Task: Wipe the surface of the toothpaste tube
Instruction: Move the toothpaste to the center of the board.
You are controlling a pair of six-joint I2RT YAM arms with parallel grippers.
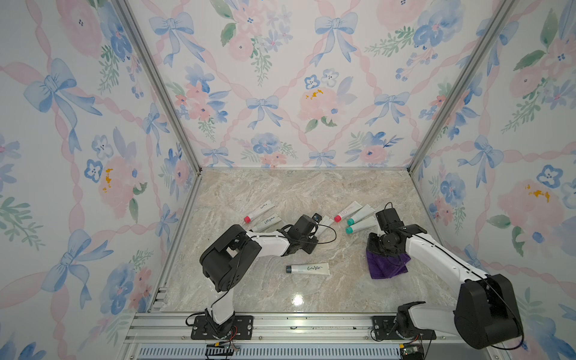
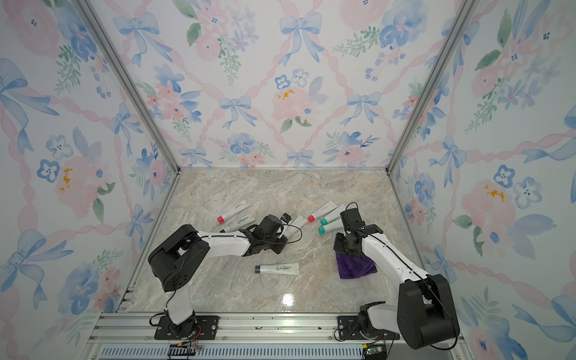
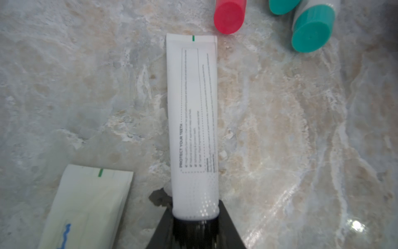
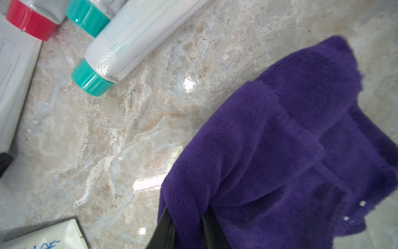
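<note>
1. Left wrist view: the fingers of my left gripper (image 3: 195,226) are clamped on the cap end of the toothpaste tube (image 3: 192,120). The white tube runs straight out from my jaws over the marble tabletop (image 3: 86,86), small print facing up. Its crimped end is just beside a red-capped tube (image 3: 229,16). The teal-capped tubes (image 3: 311,30) sit near that, and another tube's flat end (image 3: 90,204) lies apart from mine
2. Right wrist view: my right gripper (image 4: 187,228) is part open around a fold of the purple cloth (image 4: 280,140), which drapes away from my fingers. It rests on the marble. The teal-capped tubes (image 4: 129,41) lie well apart from it
3. Both top views: the toothpaste tube (image 1: 326,221) shows at the tip of my left arm, mid-table, with the red-capped tube (image 1: 347,212) and the teal-capped tubes (image 1: 361,219) to its right. The purple cloth (image 1: 386,266) bunches below my right wrist. A dark-capped tube (image 1: 308,269) lies alone toward the front, between my two arms, touched by neither
</note>
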